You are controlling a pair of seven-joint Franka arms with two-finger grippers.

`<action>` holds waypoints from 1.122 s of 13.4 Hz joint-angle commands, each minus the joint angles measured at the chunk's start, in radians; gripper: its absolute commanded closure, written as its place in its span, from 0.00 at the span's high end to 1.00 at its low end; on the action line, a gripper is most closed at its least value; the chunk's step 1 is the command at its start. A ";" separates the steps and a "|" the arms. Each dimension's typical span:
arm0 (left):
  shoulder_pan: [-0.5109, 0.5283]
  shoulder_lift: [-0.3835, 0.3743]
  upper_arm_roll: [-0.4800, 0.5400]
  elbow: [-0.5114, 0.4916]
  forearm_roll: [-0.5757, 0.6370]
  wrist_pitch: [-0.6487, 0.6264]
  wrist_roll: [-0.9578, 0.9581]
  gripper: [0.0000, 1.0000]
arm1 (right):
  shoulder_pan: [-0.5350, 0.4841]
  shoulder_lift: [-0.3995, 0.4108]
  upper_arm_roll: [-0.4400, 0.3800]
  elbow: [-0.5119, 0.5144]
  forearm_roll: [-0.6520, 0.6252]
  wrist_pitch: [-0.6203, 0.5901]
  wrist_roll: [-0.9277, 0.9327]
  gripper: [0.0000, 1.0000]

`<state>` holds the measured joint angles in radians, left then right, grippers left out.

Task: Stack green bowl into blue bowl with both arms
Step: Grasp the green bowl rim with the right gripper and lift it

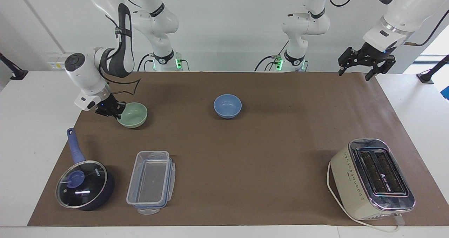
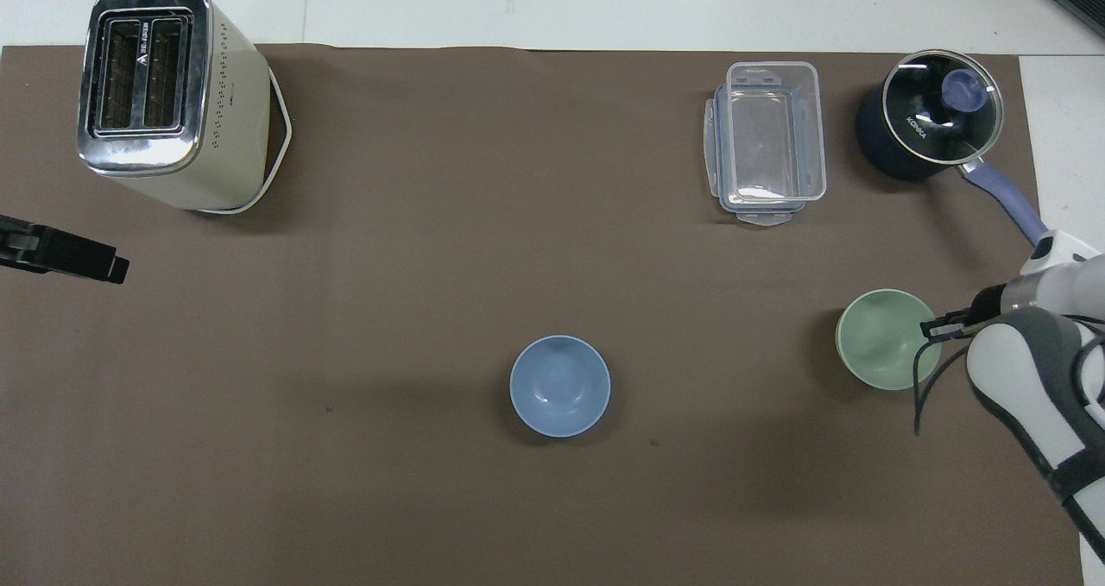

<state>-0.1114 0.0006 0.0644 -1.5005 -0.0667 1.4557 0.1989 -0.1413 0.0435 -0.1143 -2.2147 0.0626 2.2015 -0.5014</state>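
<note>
- The right end effector (image 1: pixel 117 111) is closed on the rim of the green bowl (image 1: pixel 133 115), pinching it at the edge that faces the right arm's end of the tabletop (image 1: pixel 224 150). Only a thin lip is caught, so in my judgement the bowl could pivot or slip out once it is lifted.
- The green bowl appears slightly tilted in the facing view, with the gripped edge raised. If the tilt grows during the carry, it may arrive at the blue bowl (image 1: pixel 227 106) at an angle and catch its rim instead of nesting.
- The blue bowl sits upright near the middle of the tabletop, well apart from the green bowl and about as near to the robots. It is loose, so a low or off-centre approach could push it aside.
- The 2 bowls look the same size, which leaves little slack for the stack. A release from too high could make the green bowl bounce or sit crooked.
- The left end effector (image 1: pixel 362 63) waits with its fingers spread and nothing in them, in the air over the tabletop's edge at the left arm's end. If a handover is intended, a mistimed release could drop the bowl.
- The saucepan (image 1: pixel 85 184) and the clear container (image 1: pixel 151 182) lie farther from the robots than the green bowl. A wide swing of the right arm could clip them.
</note>
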 commanded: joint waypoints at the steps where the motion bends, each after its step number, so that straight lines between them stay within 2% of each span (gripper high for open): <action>1: 0.015 -0.028 -0.009 -0.032 0.018 -0.003 0.008 1.00 | -0.014 -0.051 0.001 0.085 0.098 -0.127 -0.095 0.00; 6: 0.016 -0.024 -0.011 -0.026 0.021 -0.002 0.007 1.00 | 0.005 -0.164 0.008 0.135 0.118 -0.325 -0.111 0.00; 9: 0.013 -0.021 -0.011 -0.021 0.036 0.000 0.007 1.00 | 0.043 -0.191 0.039 0.135 0.120 -0.375 -0.037 0.00; 12: 0.010 -0.024 -0.012 -0.024 0.036 0.005 0.005 1.00 | 0.153 -0.192 0.044 0.132 0.120 -0.370 0.094 0.00; 15: 0.009 -0.025 -0.012 -0.026 0.036 0.005 0.007 1.00 | 0.300 -0.194 0.044 0.128 0.118 -0.355 0.317 0.00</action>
<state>-0.1105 0.0006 0.0623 -1.5007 -0.0519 1.4559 0.1989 0.0970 -0.1425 -0.0702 -2.0784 0.1646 1.8371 -0.2861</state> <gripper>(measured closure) 0.000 0.947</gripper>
